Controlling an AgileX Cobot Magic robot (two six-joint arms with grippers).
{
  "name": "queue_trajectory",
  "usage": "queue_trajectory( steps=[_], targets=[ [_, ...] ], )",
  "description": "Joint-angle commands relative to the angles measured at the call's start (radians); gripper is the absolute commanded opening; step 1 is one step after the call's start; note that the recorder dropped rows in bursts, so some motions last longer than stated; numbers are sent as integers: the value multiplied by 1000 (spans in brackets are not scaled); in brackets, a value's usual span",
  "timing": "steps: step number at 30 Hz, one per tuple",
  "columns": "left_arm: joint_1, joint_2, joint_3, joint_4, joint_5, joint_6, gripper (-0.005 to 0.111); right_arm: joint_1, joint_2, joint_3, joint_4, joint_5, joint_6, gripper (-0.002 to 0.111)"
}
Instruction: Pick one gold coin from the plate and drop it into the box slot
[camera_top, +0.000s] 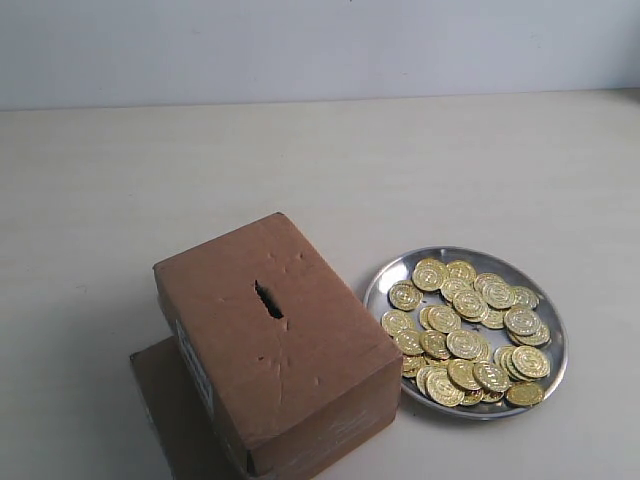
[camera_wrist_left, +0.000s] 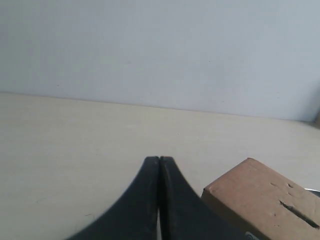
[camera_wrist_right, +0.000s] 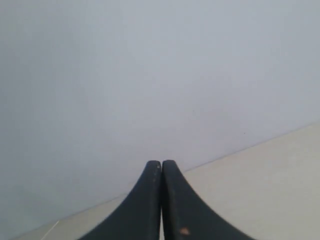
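**Left gripper (camera_wrist_left: 159, 159) closed and empty; task seems over**

Box (camera_top: 320, 350) sits left of the plate (camera_top: 383, 283), perhaps touching it, with the slot (camera_top: 269, 300) on top unobstructed. Coins (camera_top: 465, 330) lie heaped on the plate, none lifted now. Right gripper (camera_wrist_right: 161, 162) is closed and empty. Pick and drop both appear done.

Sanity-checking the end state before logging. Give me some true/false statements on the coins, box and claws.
1. The plate holds many gold coins. True.
2. The box slot is taped over. False: it is an open dark slit in the top of the box.
3. The left claw is shut. True.
4. The right claw grips a coin. False: it is shut with nothing visible between its tips.
5. The plate sits on top of the box. False: it lies on the table beside the box.
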Motion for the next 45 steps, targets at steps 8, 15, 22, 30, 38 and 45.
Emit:
queue_trajectory(
  steps=[8,15,22,30,38,45],
  targets=[
    [3,-6,2,1,4,0,0,-82,-13,4,-3,3,0,0],
    [3,-6,2,1,4,0,0,-82,-13,4,-3,3,0,0],
    [3,-6,2,1,4,0,0,-82,-13,4,47,64,-415,0],
    [3,-6,2,1,4,0,0,-82,-13,4,201,332,-770,0],
    [3,-6,2,1,4,0,0,-90,-13,4,197,342,-803,0],
    [3,-6,2,1,4,0,0,-128,-13,4,197,346,-760,0]
  ],
)
